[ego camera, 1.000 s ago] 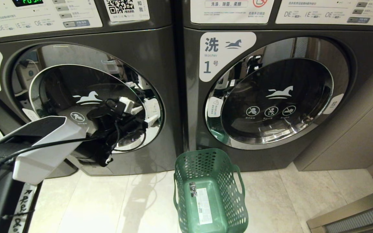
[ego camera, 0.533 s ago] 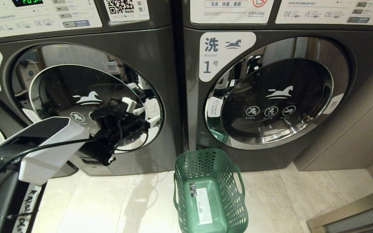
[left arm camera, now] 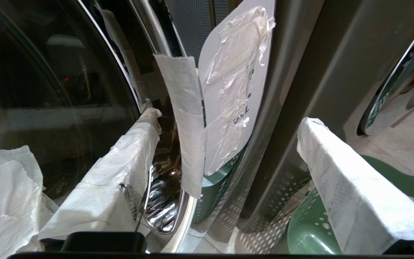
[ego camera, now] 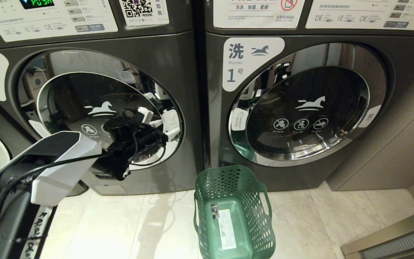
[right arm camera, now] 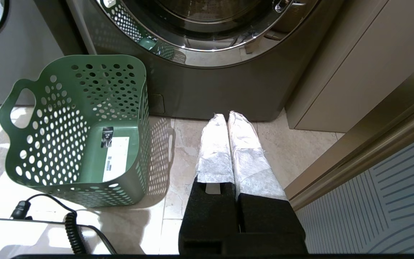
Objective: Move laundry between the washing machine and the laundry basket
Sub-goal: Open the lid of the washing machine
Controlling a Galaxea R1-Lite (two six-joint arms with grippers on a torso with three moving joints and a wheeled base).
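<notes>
1. Since the earlier frames, the left gripper point(ego camera: 164, 133) has eased a little further right across the closed glass door point(ego camera: 99, 111) of the washing machine point(ego camera: 178, 72) marked "2", toward the door's right rim.
2. Its claw stands wide open and empty, one cloth-wrapped finger point(left arm camera: 120, 169) over the glass near the chrome rim, the other out past the door's edge.
3. A taped strip point(left arm camera: 189, 126) and a crinkled white label point(left arm camera: 235, 86) sit at that rim between the fingers.
4. On the floor tiles, the laundry basket point(ego camera: 261, 216) stands empty in front of the seam between the two machines.
5. No garment shows anywhere.
6. Low beside the basket, the right gripper point(right arm camera: 228, 118) hangs with fingers pressed together, holding nothing.
</notes>
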